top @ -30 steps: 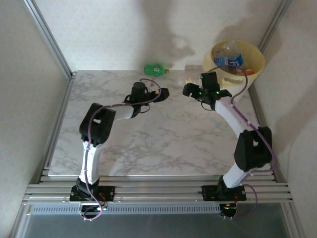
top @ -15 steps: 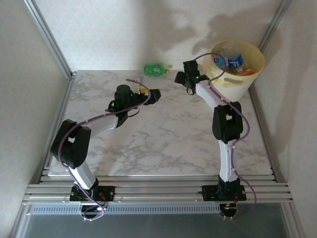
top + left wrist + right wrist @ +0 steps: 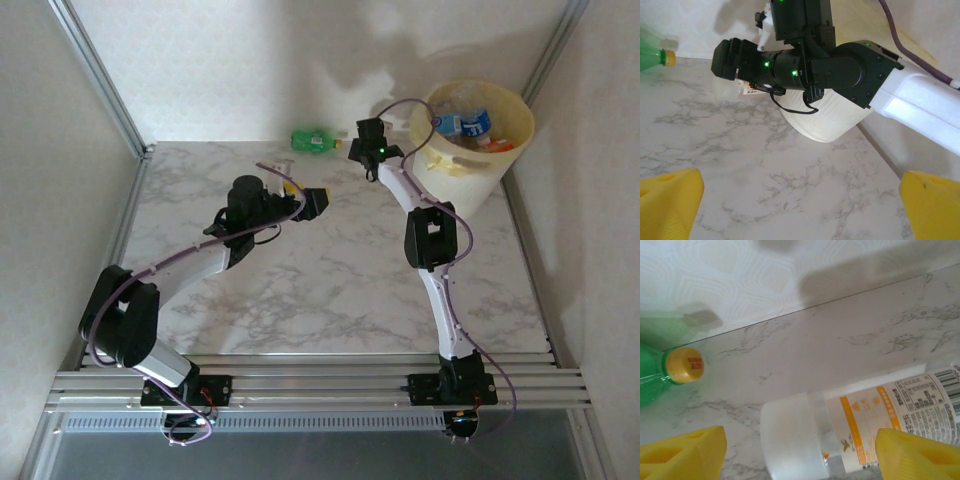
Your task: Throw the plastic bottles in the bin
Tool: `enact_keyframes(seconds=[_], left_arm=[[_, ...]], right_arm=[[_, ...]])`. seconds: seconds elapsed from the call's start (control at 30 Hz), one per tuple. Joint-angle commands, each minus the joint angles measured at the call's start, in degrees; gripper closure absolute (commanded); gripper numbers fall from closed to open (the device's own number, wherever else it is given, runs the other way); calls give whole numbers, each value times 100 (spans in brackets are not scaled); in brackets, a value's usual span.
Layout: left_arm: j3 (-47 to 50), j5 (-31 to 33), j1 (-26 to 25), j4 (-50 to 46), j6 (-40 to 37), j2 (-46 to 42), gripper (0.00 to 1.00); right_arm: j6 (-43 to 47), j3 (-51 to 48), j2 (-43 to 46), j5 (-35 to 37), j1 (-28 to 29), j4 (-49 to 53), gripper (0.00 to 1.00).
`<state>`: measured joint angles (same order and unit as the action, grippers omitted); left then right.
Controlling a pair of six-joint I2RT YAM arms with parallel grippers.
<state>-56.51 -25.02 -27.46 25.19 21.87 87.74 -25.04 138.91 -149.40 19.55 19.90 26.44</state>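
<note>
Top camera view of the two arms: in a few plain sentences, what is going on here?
The bin at the far right corner already holds plastic bottles. The right gripper, open, hovers over the cap end of a clear orange-labelled bottle lying at the far edge of the table, not gripping it. A green bottle lies close beside it. The left gripper is open and empty over mid-table.

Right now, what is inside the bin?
Inside the bin: two clear blue-label bottles with an orange-red piece beside them. Whatever lies beneath them is covered, and the near wall hides the bottom.
</note>
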Motion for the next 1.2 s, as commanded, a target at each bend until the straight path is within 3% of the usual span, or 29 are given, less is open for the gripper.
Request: enact_keyframes(seconds=[0.0, 0.2, 0.53, 0.9, 1.17], left_arm=[[26, 271, -20, -405, -244, -334, 0], [60, 304, -18, -504, -287, -427, 0], [-41, 246, -16, -450, -209, -278, 0], [11, 206, -27, -674, -174, -397, 0], [219, 295, -32, -741, -224, -677, 0]], right_arm=[[236, 517, -319, 247, -42, 192, 22], [449, 1383, -826, -111, -134, 610, 21], [543, 1050, -700, -709, -127, 1129, 22], [685, -605, 511, -848, 135, 1390, 24], [531, -3435, 2943, -472, 757, 353, 23]])
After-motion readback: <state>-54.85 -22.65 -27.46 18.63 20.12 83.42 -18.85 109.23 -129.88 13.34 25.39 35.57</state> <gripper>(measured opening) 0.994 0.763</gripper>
